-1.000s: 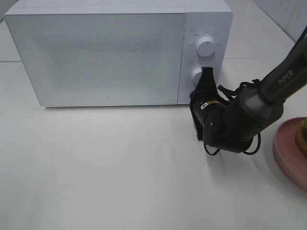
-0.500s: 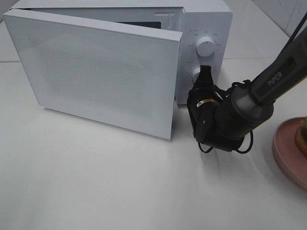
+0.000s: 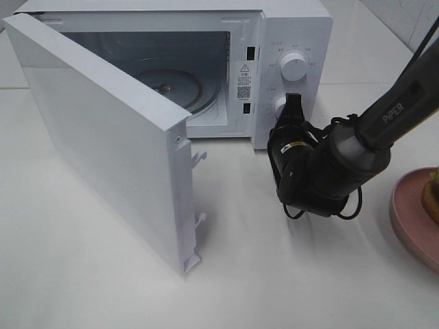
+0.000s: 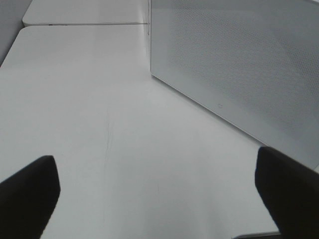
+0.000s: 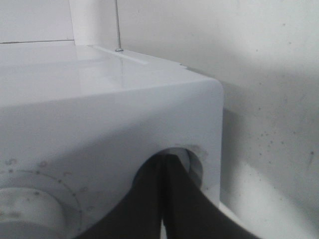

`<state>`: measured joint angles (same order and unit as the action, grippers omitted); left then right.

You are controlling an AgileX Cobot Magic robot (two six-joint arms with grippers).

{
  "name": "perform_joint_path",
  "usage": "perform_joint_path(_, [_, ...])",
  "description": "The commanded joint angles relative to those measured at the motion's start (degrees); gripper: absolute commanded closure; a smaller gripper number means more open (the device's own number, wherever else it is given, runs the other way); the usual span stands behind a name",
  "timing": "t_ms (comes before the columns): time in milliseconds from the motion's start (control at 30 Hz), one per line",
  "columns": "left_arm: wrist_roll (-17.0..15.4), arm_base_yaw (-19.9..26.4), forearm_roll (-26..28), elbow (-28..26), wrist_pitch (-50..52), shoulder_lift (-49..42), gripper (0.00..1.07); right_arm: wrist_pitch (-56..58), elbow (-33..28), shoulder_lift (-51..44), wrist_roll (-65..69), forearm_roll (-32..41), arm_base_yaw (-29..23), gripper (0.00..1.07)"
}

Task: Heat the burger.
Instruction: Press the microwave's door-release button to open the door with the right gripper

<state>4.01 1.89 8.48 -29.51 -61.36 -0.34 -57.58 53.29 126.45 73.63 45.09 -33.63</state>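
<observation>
From up high, you've got a matte white bench [image 3: 103,288] filling the view. A faint seam [image 3: 370,83] crosses it at the back, and pale tiles [image 3: 405,20] show in the far right corner. The white microwave [image 3: 302,27] sits at the rear of the bench. Its door [image 3: 103,157] stands wide open to the left, so the glass turntable [image 3: 171,79] shows inside. Your right arm [image 3: 357,151] reaches in from the right. The right jaws are pressed together on nothing, tips up against the control panel at the lower knob [image 3: 278,106], under the upper knob [image 3: 295,66]. Over at the right edge a pink plate [image 3: 411,219] rests on the bench. The burger [image 3: 433,195] sits on it, only a sliver in frame and well apart from the microwave.

On to the left wrist view. The left jaws are spread wide with nothing between them, and their dark fingers [image 4: 27,194] show at opposite corners. Beyond them lies the same white bench, with a faint scuff line [image 4: 107,139] down it. The door's dotted outer face [image 4: 239,64] rises beside it.

Now the right wrist view. The right jaws' dark fingers [image 5: 164,209] meet in a thin line, tips at a round recess [image 5: 194,159] in the glossy white panel, near a dial [image 5: 25,209]. Past the microwave's rounded corner there's a pale speckled surface [image 5: 274,74] in soft shadow. You can't tell here whether it's bench or wall.
</observation>
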Motion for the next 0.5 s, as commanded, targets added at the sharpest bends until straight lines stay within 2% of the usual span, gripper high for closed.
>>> perform_joint_path(33, [-0.1,0.2,-0.1,-0.1,0.2,-0.9,0.07,-4.9,1.2,-1.8,-0.9,-4.4,1.5,1.07])
perform_joint_path(367, [-0.1,0.2,-0.1,-0.1,0.2,-0.9,0.07,-0.9,-4.6,-5.3,-0.9,-6.9,1.4,1.07])
perform_joint_path(500, [-0.1,0.2,-0.1,-0.1,0.2,-0.9,0.07,6.1,-7.2,-7.3,-1.0,-7.2,1.4,1.07])
